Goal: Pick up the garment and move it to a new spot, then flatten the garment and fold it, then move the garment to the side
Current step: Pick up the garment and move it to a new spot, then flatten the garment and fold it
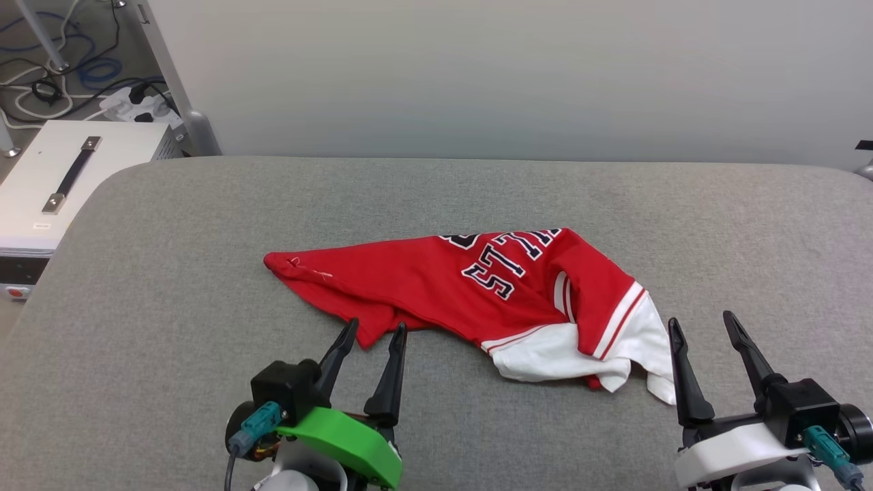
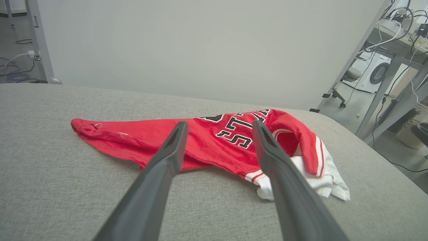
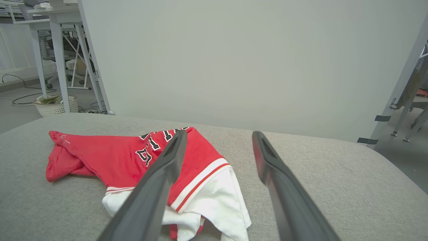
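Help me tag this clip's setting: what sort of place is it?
Probably a robotics lab or test workshop: a power strip with tangled cables, a white equipment case, and a washing machine.

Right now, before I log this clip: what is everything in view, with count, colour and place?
garment: one, red with white sleeves and black lettering, crumpled mid-table
table: one, grey fabric top, under the garment
box: one, white with black handle, beyond the table's left edge
power strip: one, white, on the floor among cables, far left
basket: one, white, on the floor past the table
washing machine: one, white, far background
left pincer: one, dark fingers, open and empty, by the garment's near red edge
right pincer: one, dark fingers, open and empty, beside the white sleeve
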`<state>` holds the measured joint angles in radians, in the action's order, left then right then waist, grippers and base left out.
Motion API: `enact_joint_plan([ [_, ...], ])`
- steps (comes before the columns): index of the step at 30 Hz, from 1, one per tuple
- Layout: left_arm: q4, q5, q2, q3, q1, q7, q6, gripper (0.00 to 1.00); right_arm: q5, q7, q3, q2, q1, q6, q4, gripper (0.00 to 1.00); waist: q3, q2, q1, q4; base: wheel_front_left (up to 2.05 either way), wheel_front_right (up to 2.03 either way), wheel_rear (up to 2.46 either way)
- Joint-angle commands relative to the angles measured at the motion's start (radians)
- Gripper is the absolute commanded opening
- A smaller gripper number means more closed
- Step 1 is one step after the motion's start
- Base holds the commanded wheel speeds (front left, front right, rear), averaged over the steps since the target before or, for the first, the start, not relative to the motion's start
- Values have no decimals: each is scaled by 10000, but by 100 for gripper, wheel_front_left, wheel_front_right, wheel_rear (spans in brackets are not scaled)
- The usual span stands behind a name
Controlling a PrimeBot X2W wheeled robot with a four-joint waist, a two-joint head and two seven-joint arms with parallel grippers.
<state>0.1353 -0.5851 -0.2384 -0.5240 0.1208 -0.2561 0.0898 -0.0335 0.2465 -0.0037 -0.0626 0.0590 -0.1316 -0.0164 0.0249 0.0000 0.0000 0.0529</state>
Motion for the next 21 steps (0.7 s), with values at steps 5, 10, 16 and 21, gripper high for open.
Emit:
enact_joint_plan([
  [5, 36, 285, 386, 289, -361, -55, -234, 100, -88, 37, 78, -29, 129, 9, -32, 100, 38, 0, 0, -87, 0, 0, 0],
  [10, 120, 269, 535, 201, -98, 154, -154, 100, -100, -6, 139, -122, 73, 9, 30, 100, -99, 0, 0, -238, 0, 0, 0],
  [16, -194, -39, 678, -174, 444, 2026, 94, 100, -84, -42, 130, -166, -65, 9, 199, 100, -671, 0, 0, -502, 0, 0, 0],
  [21, -233, -631, 852, -636, 967, 4776, 521, 100, -65, -40, 180, -159, -289, 9, 252, 100, -1259, 0, 0, -769, 0, 0, 0],
])
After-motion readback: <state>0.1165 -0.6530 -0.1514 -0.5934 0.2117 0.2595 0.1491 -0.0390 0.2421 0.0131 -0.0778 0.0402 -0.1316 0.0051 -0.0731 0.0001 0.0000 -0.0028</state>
